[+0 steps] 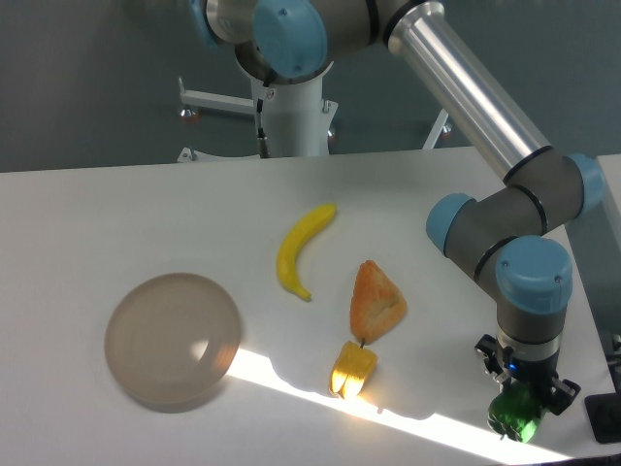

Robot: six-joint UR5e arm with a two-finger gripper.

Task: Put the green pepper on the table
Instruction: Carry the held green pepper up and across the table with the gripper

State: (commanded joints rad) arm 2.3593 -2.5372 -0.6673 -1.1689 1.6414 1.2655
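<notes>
Camera view, fixed, looking down on your white table [116,209], matte, with a bright sun strip running across its front part toward the front right corner. Grey wall behind, white stand legs at the back edge. Your UR5e arm [485,107] comes in from the back and bends down over the front right corner. Round translucent brownish-grey plate [173,341] sits near the front left. Yellow banana [299,250] lies mid-table, curved. Orange wedge-shaped item [375,301] sits just right of it, with a small yellow pepper piece [353,370] at its front tip, in the sun strip. Your gripper [517,403] points down at a slight tilt at the front right corner, fingers closed around the green pepper [514,416]: small, glossy, dark green, rounded, bright highlights on it. Pepper hangs under the fingers at the front edge; you can't tell whether it touches the table.
</notes>
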